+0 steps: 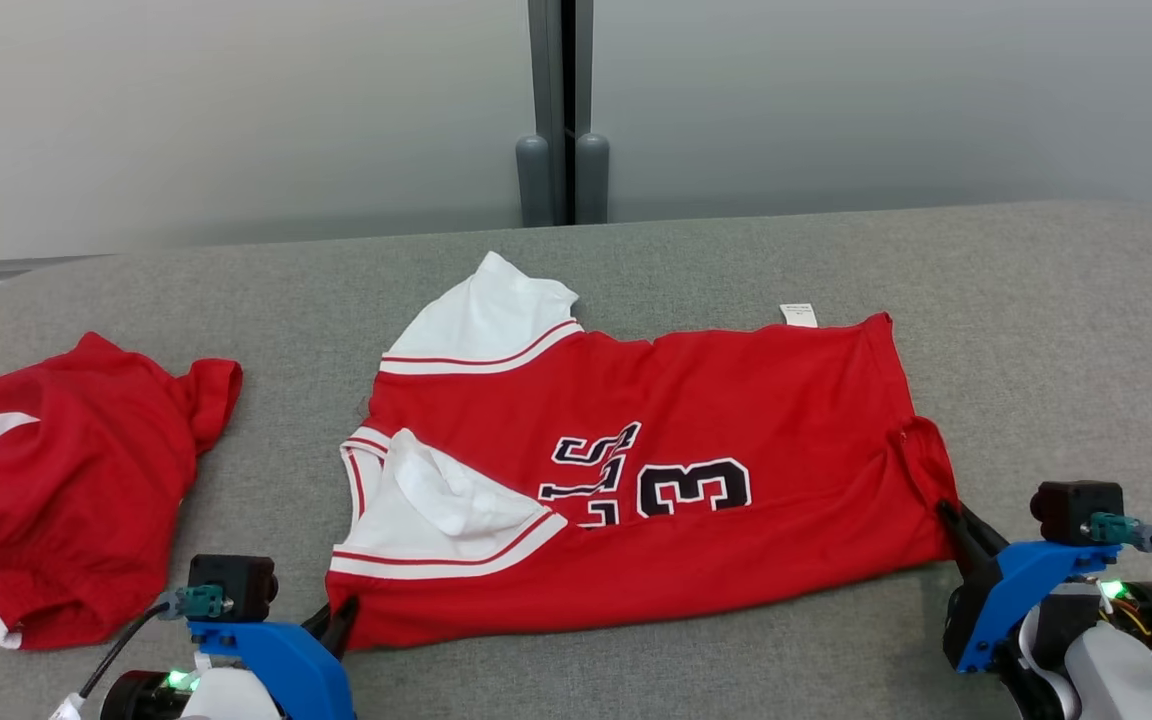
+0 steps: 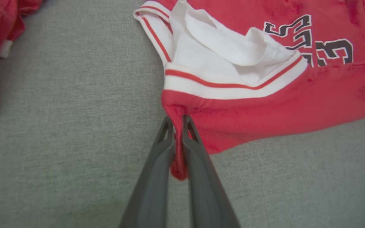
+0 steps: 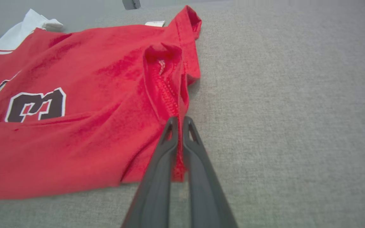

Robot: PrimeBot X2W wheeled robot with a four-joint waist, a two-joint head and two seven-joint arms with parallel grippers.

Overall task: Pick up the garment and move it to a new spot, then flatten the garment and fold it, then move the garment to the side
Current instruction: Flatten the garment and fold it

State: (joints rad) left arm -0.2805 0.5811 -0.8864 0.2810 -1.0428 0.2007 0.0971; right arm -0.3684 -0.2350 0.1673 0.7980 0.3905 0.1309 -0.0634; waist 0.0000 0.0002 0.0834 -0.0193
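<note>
While the red jersey (image 1: 656, 470) lies mostly flat in the middle of the grey padded surface (image 1: 1036, 330), both grippers are pinched on it. Jaws of the left gripper (image 2: 177, 122) are narrow, clamped on the near red corner just below the near white sleeve (image 1: 436, 510), with a tongue of red cloth showing between the fingers. Jaws of the right gripper (image 3: 178, 122) are narrow too, holding the hem at the jersey's right end, where the edge is bunched and turned up so the stitching shows. The jersey lies sideways in the head view: sleeves toward the robot's left, hem toward its right, black number (image 1: 693, 487) face up. A small white label (image 1: 798, 314) pokes out at the far edge. A second red garment (image 1: 66, 480) sits crumpled at the surface's left end, well apart from the jersey.
</note>
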